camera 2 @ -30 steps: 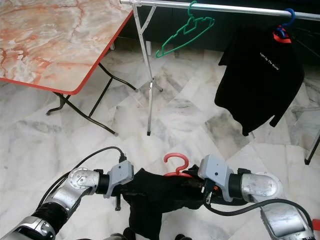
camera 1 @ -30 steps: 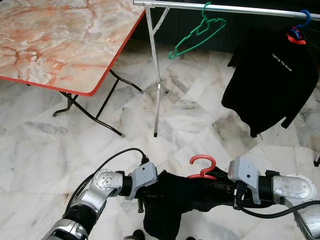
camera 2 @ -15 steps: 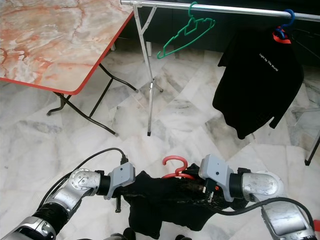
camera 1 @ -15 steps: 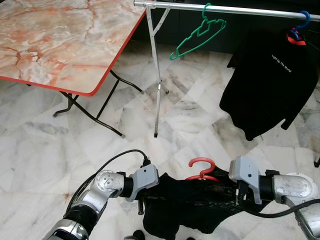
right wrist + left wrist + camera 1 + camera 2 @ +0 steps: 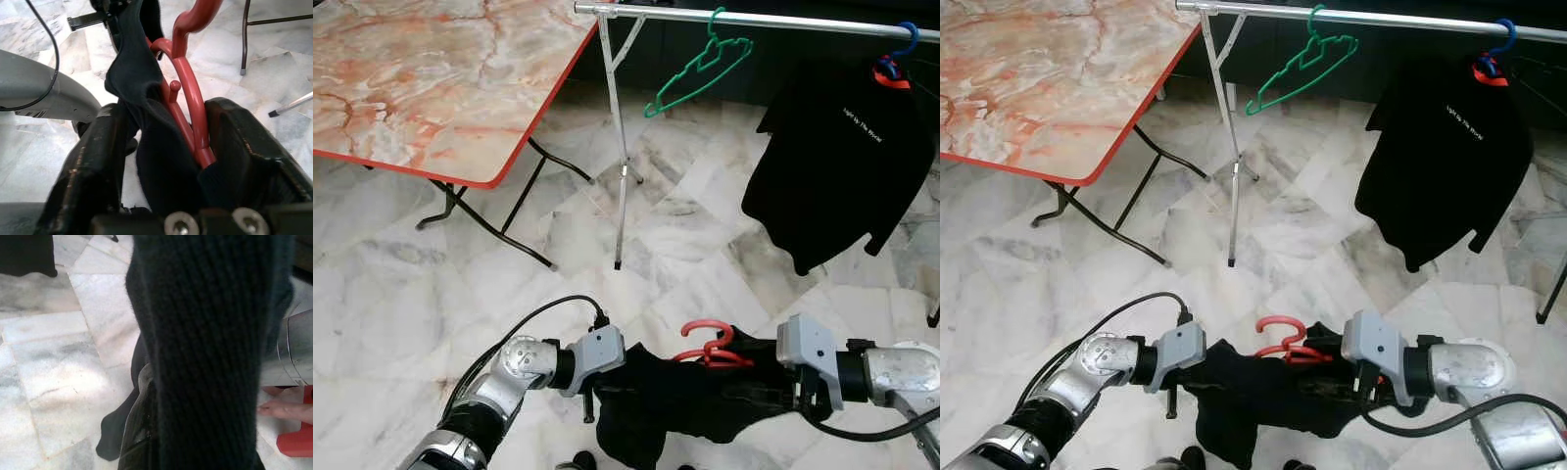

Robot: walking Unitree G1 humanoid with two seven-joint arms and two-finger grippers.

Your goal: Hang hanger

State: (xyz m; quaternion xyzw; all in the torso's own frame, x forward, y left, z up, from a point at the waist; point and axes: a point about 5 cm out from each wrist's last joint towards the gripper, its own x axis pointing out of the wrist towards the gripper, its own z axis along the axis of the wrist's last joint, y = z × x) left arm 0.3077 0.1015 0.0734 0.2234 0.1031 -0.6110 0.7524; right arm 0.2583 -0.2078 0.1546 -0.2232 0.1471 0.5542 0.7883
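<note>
Against the frame half a second ago, our right arm has drawn off to the right and the red hanger (image 5: 707,345) has tipped, its hook now leaning toward the left arm rather than standing upright; the rail (image 5: 754,19) and the counter (image 5: 431,88) sit where they did.

The hanger is a red plastic one, held low in front of us between the two arms, above the marble floor (image 5: 401,284) and well below the rail. A black garment (image 5: 666,397) is draped over it and sags down on the left side, hiding most of the hanger's shoulders.

In the right wrist view the right gripper (image 5: 166,161) has its fingers (image 5: 93,161) apart, with the hanger's red neck and a fold of black cloth lying between them against the one finger. The left gripper (image 5: 602,392) is buried in the garment's left end; whether those fingers are closed we cannot tell.

On the rail hang an empty green hanger (image 5: 697,67) and a black shirt (image 5: 842,166) on a blue hanger (image 5: 904,39)
</note>
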